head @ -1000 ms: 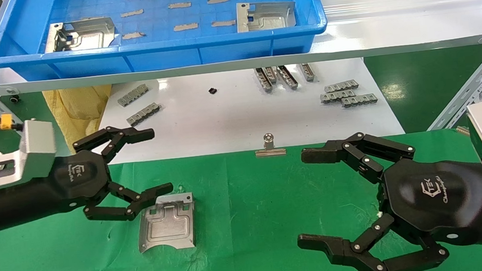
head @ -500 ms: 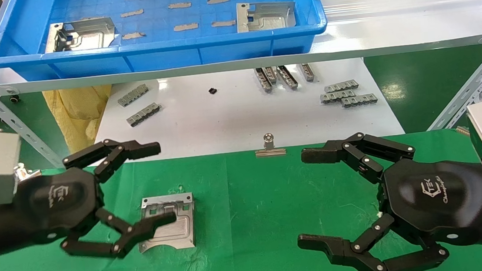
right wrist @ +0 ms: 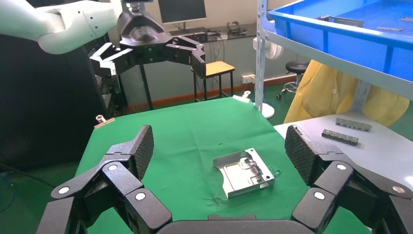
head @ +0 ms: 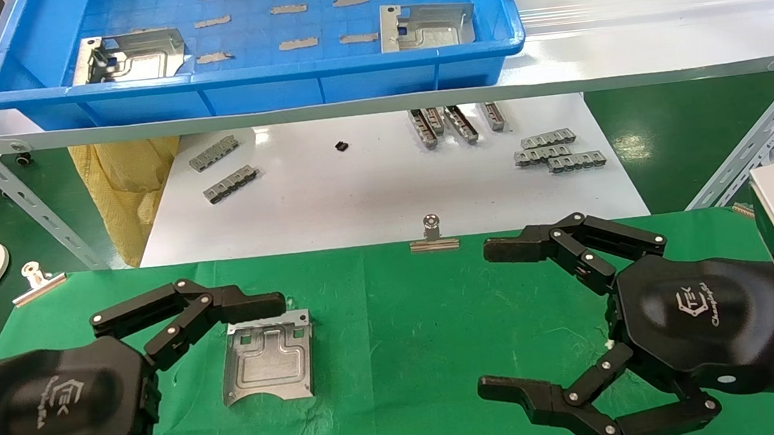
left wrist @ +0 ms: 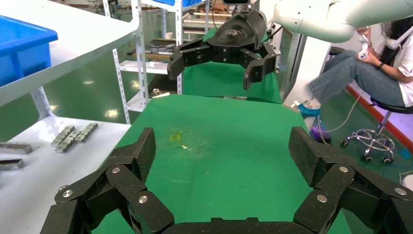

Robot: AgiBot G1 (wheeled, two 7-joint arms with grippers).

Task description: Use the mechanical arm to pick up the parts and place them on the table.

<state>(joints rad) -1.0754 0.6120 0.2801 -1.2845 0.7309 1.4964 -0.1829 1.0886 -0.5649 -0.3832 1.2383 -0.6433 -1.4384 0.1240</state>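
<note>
One silvery stamped part (head: 267, 357) lies flat on the green-cloth table (head: 402, 314); it also shows in the right wrist view (right wrist: 244, 171). Two more parts (head: 129, 56) (head: 425, 25) lie in the blue tray (head: 262, 74) on the shelf. My left gripper (head: 279, 388) is open and empty at the front left. Its upper fingers reach just over the part's far left corner. My right gripper (head: 492, 317) is open and empty over the cloth at the right. In its own wrist view the left gripper (left wrist: 221, 146) has only bare cloth between its fingers.
A white board (head: 371, 191) behind the cloth holds small grey slotted bars (head: 556, 150). Binder clips (head: 433, 236) (head: 35, 280) sit at the cloth's far edge. Angled metal shelf posts (head: 13, 187) (head: 758, 136) stand at both sides.
My left gripper has moved up and toward the front and stays open. The part has stayed where it lay on the cloth. The right arm has not moved.
</note>
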